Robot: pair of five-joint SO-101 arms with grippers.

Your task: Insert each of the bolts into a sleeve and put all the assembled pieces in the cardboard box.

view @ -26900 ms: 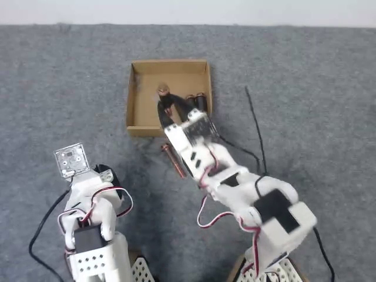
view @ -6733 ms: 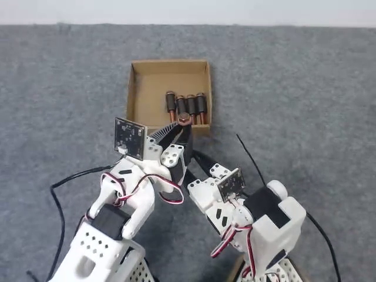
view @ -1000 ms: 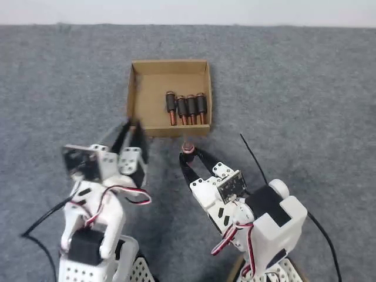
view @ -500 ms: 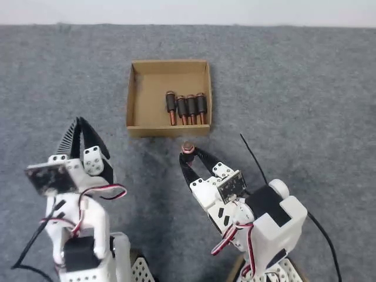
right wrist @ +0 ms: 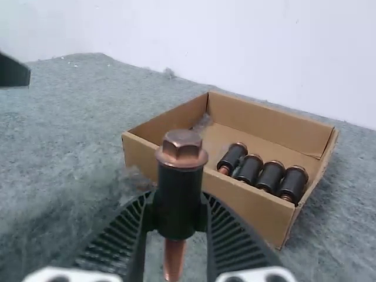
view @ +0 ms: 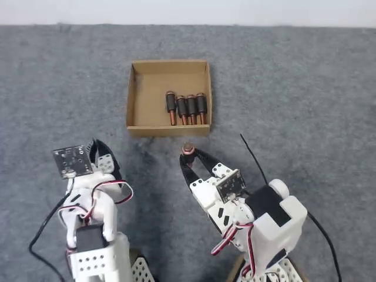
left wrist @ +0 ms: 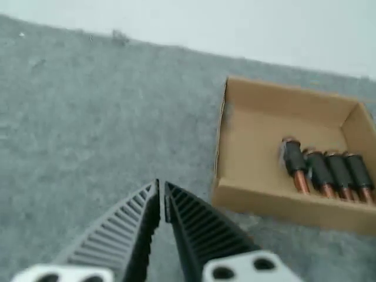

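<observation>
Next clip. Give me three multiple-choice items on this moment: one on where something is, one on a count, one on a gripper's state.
1. Where is the bolt-and-sleeve piece that the right gripper holds?
A) inside the cardboard box
B) upright, just outside the box's near wall
C) lying flat far behind the box

2. How many assembled pieces lie in the box?
A) two
B) four
C) six

3. What state is the left gripper in?
A) shut and empty
B) shut on a bolt
C) wide open over the box

Answers:
1 B: the high view shows it short of the box wall.
2 B: four lie side by side.
3 A: its fingers meet with nothing between them.
</observation>
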